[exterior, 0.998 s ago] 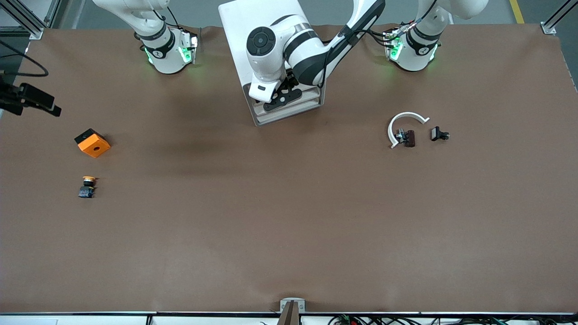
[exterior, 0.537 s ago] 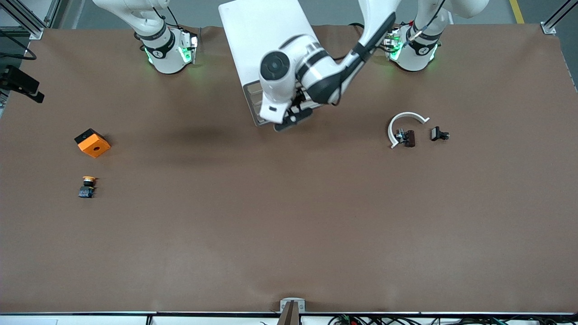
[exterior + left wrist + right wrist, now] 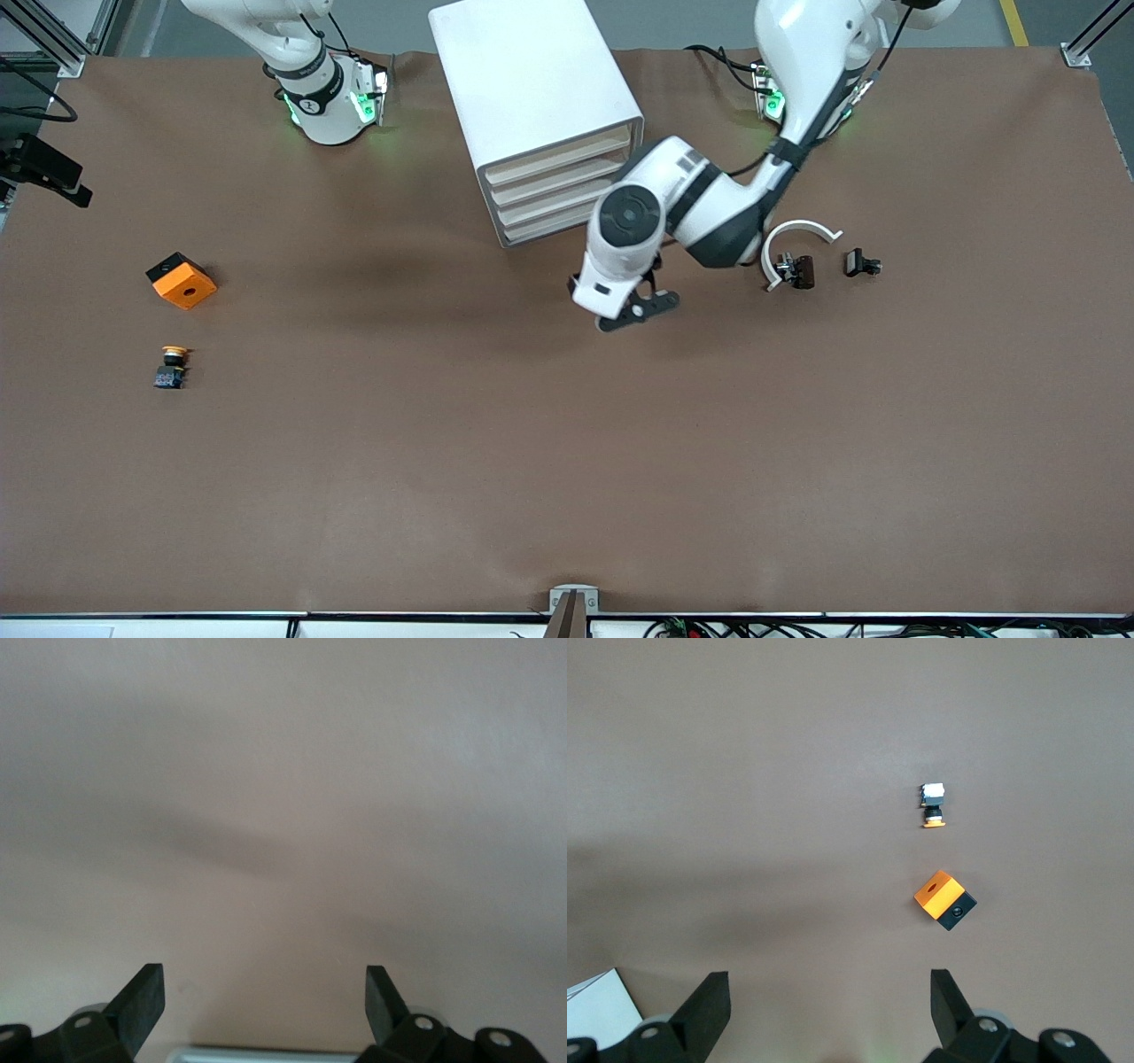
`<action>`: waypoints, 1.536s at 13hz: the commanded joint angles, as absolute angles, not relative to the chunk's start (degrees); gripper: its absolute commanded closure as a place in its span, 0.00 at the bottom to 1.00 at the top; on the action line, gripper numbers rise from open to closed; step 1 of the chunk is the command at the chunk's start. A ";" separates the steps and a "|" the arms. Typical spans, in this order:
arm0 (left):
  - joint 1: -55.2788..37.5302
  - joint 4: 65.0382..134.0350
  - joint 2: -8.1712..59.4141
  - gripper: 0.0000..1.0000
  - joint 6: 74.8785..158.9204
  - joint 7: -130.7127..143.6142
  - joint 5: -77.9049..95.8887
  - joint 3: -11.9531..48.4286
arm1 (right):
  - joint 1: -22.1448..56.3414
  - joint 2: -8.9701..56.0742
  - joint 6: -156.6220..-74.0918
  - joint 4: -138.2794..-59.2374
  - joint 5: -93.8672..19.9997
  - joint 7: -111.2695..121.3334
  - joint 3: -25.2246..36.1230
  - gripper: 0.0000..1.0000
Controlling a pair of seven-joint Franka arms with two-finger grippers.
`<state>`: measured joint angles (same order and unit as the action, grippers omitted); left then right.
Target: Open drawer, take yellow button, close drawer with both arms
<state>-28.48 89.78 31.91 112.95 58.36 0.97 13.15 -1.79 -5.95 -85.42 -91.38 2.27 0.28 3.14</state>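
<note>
All four drawers appear shut in the cabinet. The button lies near the desk's right-arm edge. Left claw hovers, fingers apart; right claw likewise. Risk: grabbing the orange cube instead.

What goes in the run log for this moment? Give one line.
drawer: shut | button: on table, near orange cube | left gripper: open, empty, over table | right gripper: open, empty

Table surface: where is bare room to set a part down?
Bare table spans everything nearer the camera than the button and left tool. Crowded: around the cabinet, and the black parts with the white band.
</note>
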 commanded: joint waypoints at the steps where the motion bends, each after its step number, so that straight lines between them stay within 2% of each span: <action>1: -23.84 90.00 31.29 0.00 112.68 53.10 -0.09 13.45 | -2.72 -8.44 -86.75 -94.30 0.88 -0.61 3.08 0.00; 5: -13.48 94.28 27.53 0.00 112.24 38.89 0.00 13.80 | -3.60 -10.02 -87.80 -96.58 -1.67 -0.53 2.99 0.00; 9: -1.17 103.16 18.57 0.00 112.06 19.03 0.26 14.24 | -3.78 -9.84 -87.10 -96.50 -1.06 0.53 2.90 0.00; 14: 11.84 110.29 7.76 0.00 111.97 -0.14 0.79 14.33 | -3.78 -9.67 -87.36 -96.15 -0.97 4.48 3.34 0.00; 17: 14.68 113.28 1.08 0.00 111.88 -2.90 0.97 14.41 | -3.87 -9.84 -87.45 -96.15 -0.97 3.96 3.25 0.00; 20: 14.94 112.77 -3.33 0.00 111.71 -2.64 2.98 14.33 | -3.25 -9.93 -87.54 -96.07 -0.97 3.69 2.81 0.00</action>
<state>14.42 110.99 0.92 111.57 -2.42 1.42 13.61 -3.18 -8.49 -86.97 -94.97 -0.84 3.46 3.30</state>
